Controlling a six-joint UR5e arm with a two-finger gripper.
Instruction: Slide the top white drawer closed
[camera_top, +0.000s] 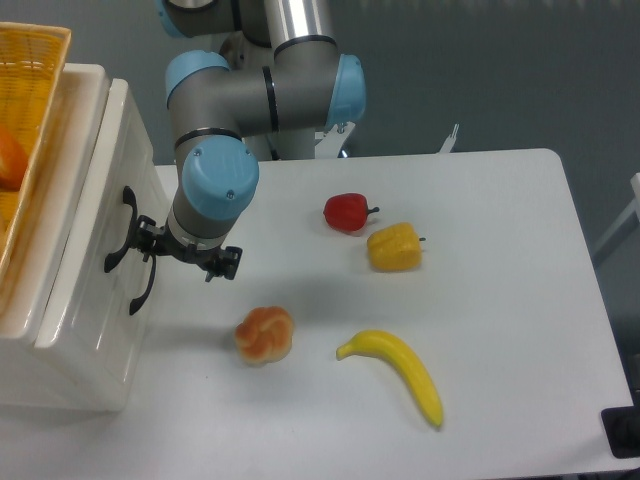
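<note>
Your gripper (160, 247) sits at the black handle (122, 232) of the top white drawer (95, 200), left of frame. Finger spread: wide open. Drawer front sits shut against the cabinet.

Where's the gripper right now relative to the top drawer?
The gripper is at the left of the camera view, right against the top drawer front by its black handle, above the bread roll.
</note>
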